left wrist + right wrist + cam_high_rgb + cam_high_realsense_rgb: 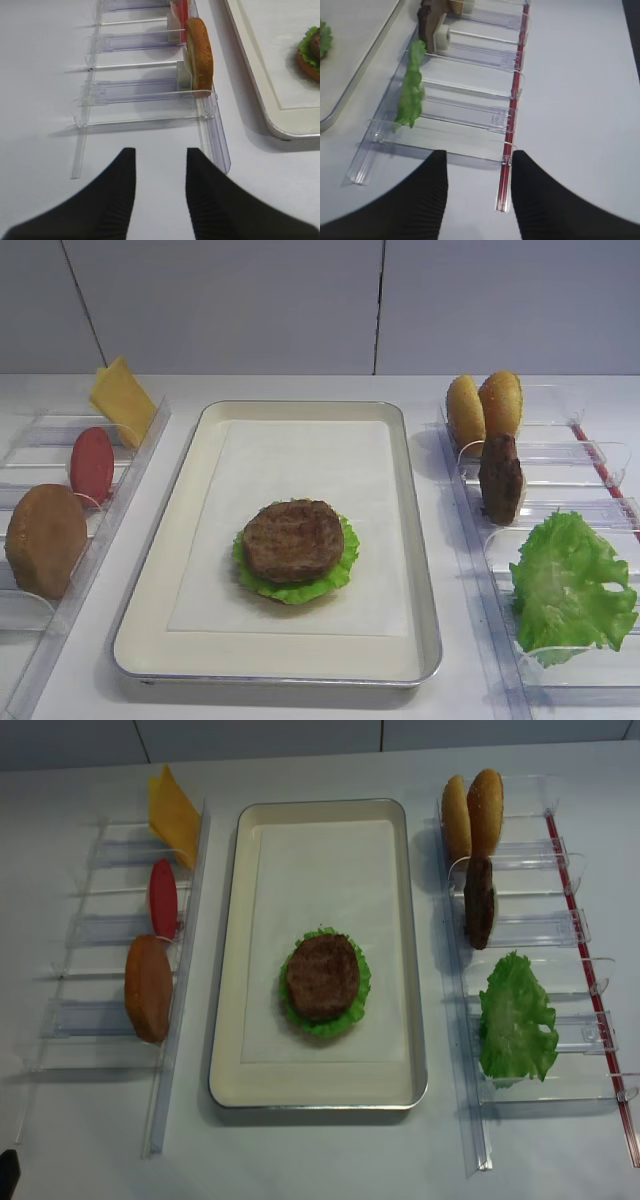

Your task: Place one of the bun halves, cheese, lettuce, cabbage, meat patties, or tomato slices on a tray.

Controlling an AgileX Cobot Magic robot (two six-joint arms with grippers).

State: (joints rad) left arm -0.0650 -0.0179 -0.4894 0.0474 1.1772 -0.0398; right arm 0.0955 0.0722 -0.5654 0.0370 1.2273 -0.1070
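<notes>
lettuce upright in clear rack, beside tray

Both grippers end in two black fingers with finely ribbed, tapering, rounded surfaces.

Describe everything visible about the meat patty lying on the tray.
The meat patty is a thick round dark-brown disc with a rough, grainy grilled top. It lies flat on a frilly green lettuce leaf whose ruffled edge shows all around it. In the left wrist view a tan bun edge shows under the leaf. The stack sits on the white paper liner in the tray's near half. No gripper touches it.
</notes>
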